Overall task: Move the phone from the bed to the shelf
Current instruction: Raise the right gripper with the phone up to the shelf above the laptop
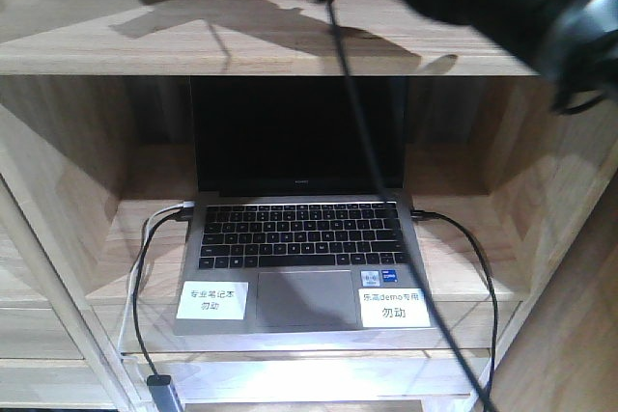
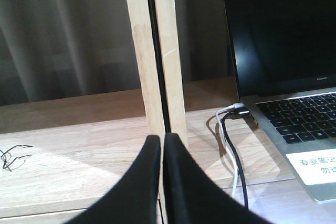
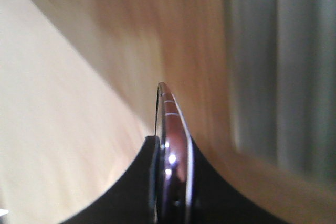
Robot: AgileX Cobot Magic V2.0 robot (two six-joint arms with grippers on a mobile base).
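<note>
The right tool [image 3: 170,182] is carrying the phone [image 3: 172,145] clamped edge-up over the pale wooden shelf [image 1: 241,55], so it should be lowering gently and flattening it before opening, while the left tool [image 2: 161,182] is idling closed near the laptop [image 1: 299,229]

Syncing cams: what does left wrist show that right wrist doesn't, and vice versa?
Left wrist only: the left gripper shut and empty, the laptop with its cables, a shelf upright, eyeglasses on the board. Right wrist only: the right gripper shut on the phone, seen edge-on, view blurred. Both: light wooden shelf boards and grey curtain behind.
</note>
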